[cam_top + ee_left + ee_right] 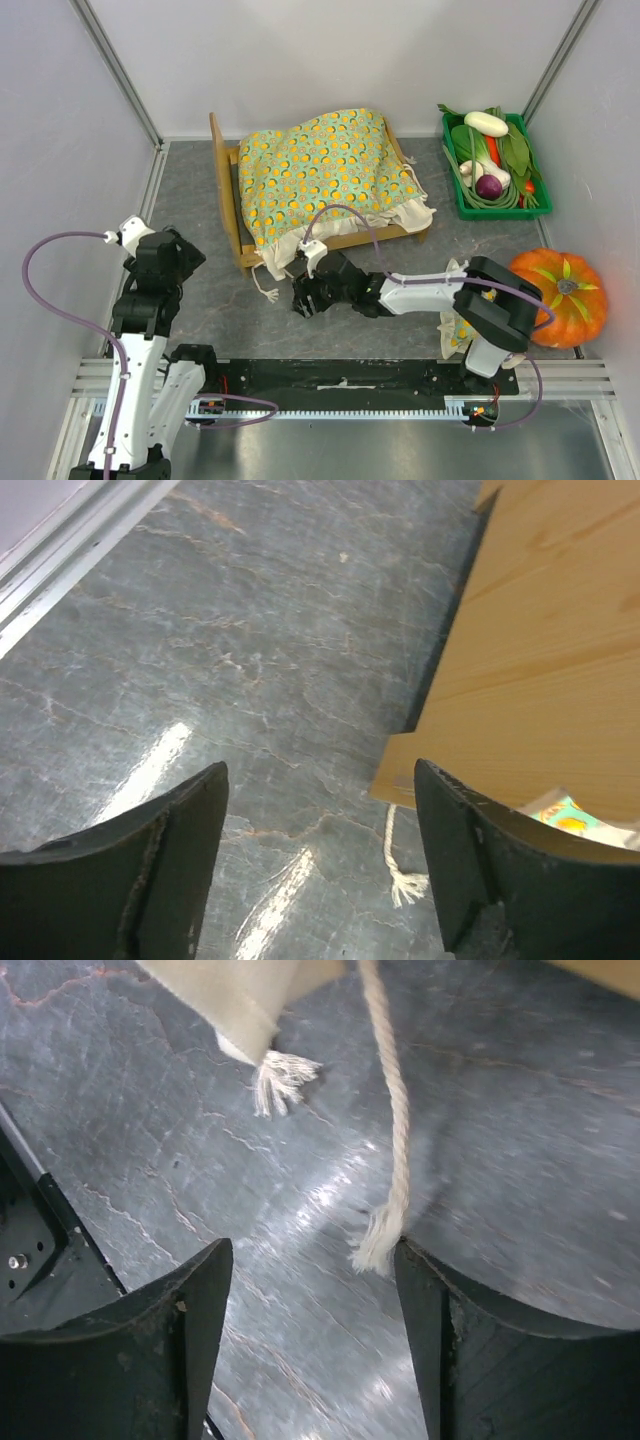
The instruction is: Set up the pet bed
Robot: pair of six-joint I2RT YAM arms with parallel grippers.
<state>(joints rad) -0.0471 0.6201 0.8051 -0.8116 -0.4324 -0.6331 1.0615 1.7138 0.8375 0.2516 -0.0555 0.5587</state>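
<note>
The pet bed (228, 195) sits on the grey marbled worktop (200, 310), out beyond both grippers. Its tall wooden headboard is at the end nearer the left arm. A green blanket with orange dots (320, 170) is draped over it, covering the base, and its cream ruffle spills over the side facing the arms.

The right gripper (303, 298) hovers low just in front of the bed's near corner at the headboard end. Its fingers are spread apart with nothing between them but bare worktop. In its wrist view a cream cord (395, 1110) trails down from ahead, its frayed end lying close by one finger; I can't tell whether they touch. A corner of the cream ruffle (235, 1005), ending in a small tassel, lies further ahead.

The left gripper (320, 780) is off to the headboard's outer side, apart from the wood. It is also spread wide and holds nothing, with the pale board ahead and to its right.

Far out past the right arm's side stands a green tray (458, 205) of toy vegetables (490, 160). An orange pumpkin (560, 295) sits beside that arm's elbow. A small ruffled pillow (455, 330) is partly hidden under the same arm.
</note>
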